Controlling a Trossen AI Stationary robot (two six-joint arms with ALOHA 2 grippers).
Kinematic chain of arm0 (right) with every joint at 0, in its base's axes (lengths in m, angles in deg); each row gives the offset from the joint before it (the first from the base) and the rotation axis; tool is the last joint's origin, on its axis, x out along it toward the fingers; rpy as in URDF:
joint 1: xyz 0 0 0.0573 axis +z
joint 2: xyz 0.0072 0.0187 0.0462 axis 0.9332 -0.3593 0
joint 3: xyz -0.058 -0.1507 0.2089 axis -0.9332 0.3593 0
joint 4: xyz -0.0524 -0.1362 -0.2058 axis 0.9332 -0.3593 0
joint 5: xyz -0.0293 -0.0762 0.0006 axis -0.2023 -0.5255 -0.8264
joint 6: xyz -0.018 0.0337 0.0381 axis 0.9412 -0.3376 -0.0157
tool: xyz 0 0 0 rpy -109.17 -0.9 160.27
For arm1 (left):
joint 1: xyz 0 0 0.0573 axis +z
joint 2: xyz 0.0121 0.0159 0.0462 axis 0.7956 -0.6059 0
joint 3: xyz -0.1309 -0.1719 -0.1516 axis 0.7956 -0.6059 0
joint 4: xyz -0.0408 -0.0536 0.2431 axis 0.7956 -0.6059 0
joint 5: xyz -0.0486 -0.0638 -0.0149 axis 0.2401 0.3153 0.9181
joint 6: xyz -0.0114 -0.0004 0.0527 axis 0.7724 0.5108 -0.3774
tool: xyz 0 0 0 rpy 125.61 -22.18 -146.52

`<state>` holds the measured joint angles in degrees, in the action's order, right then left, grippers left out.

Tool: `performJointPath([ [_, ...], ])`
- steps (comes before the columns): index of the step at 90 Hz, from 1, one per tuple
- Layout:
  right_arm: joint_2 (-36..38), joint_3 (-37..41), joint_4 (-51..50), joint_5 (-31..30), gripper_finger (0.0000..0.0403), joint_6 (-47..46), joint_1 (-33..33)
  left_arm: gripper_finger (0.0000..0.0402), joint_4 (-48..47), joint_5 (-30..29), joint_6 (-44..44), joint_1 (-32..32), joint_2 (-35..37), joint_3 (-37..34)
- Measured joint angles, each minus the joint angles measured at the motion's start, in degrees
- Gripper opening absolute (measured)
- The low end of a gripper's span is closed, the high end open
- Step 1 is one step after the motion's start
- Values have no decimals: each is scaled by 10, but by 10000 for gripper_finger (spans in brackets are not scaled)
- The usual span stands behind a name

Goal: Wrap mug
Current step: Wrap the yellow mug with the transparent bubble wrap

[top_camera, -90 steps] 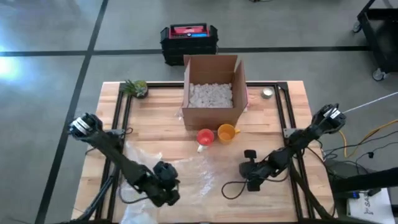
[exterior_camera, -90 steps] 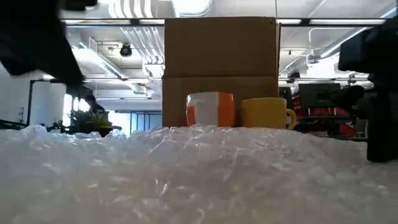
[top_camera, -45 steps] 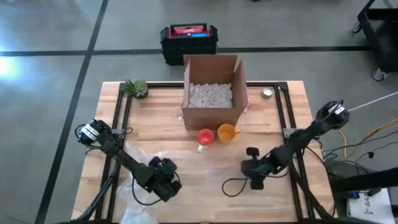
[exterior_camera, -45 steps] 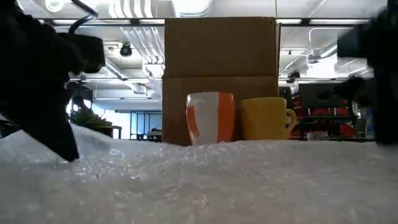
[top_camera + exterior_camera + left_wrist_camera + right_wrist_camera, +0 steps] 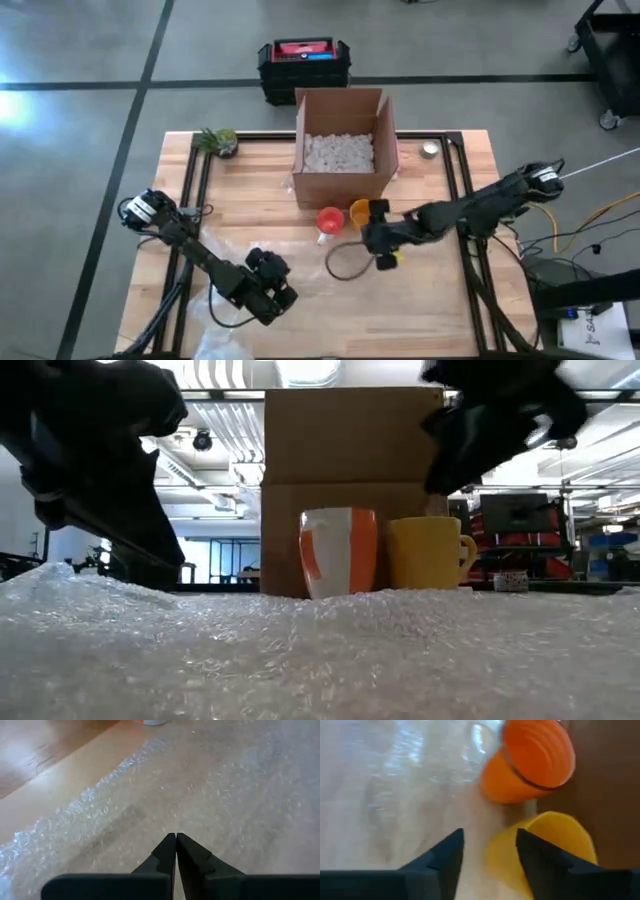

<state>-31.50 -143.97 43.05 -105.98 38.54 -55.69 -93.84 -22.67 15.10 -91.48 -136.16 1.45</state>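
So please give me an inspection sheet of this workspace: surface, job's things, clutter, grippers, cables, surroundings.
Surface: wooden slat table with black rails.
Job's things: yellow ceramic mug and orange-and-white mug upright, side by side before the open cardboard box of white packing peanuts; clear bubble wrap sheet spread in front.
Clutter: small potted plant, small round tin.
Grippers: left gripper shut over the bubble wrap; right gripper open by the yellow mug.
Cables: black cable loop on the table.
Surroundings: black-and-red toolbox on the floor.
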Motion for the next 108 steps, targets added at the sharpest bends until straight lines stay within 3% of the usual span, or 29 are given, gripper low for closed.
performJointPath([
  [14,-56,-44,-74,0,231,-1,-30,0,4,0,-10,-1,0,0],
  [27,-108,-61,-110,2,221,-3,-40,0,12,0,-20,-1,1,0],
  [37,-128,-76,-114,22,170,-3,-39,0,13,1,-20,-1,1,0],
  [52,-132,-95,-141,27,37,4,-39,0,15,1,-20,-1,1,0],
  [57,-122,-98,-155,32,15,7,-39,0,18,1,-27,-1,1,-1],
  [71,-72,-136,-210,41,15,-26,-15,0,21,1,-31,-1,1,-1],
  [82,-31,-145,-235,94,6,-64,30,0,24,1,-29,-1,1,-1],
  [97,-18,-139,-185,107,7,-101,109,0,29,-1,-29,-1,1,-1],
  [108,-57,-137,-96,107,7,-96,151,0,31,-1,-30,-1,1,-1],
])
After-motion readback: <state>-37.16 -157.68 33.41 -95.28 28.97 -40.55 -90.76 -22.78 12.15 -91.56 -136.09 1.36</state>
